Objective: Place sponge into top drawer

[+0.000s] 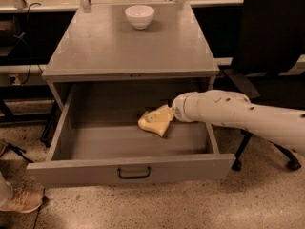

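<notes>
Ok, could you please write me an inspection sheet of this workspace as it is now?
Surface: grey cabinet top, only a white bowl near its back edge.
Job's things: top drawer pulled open; sponge inside it, tilted, near the middle towards the right.
Clutter: nothing seen inside the drawer besides the sponge.
Grippers: gripper inside the drawer, at the sponge's right end, on the white arm reaching in from the right.
Cables: dark cable left of the cabinet.
Surroundings: black office chair at right; a shoe on the speckled floor, lower left.
</notes>
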Motion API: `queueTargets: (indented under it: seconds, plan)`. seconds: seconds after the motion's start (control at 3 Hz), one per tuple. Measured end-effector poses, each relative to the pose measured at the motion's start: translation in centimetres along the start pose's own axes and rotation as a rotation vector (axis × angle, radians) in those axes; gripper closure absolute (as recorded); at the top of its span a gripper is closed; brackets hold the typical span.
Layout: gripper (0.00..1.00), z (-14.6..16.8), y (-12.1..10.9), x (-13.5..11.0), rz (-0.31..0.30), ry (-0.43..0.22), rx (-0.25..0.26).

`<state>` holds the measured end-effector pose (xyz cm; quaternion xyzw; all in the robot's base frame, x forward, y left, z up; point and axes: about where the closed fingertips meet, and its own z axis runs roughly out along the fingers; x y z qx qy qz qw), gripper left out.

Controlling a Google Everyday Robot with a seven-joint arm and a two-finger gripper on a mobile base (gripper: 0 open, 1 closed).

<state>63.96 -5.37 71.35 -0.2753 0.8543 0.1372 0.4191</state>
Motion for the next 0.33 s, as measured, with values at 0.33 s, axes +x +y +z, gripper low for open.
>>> queueTargets:
  seconds: [0.33]
  plan:
    - [0.00,-6.35,-1.65,-1.04,0.043,-0.064,0.053]
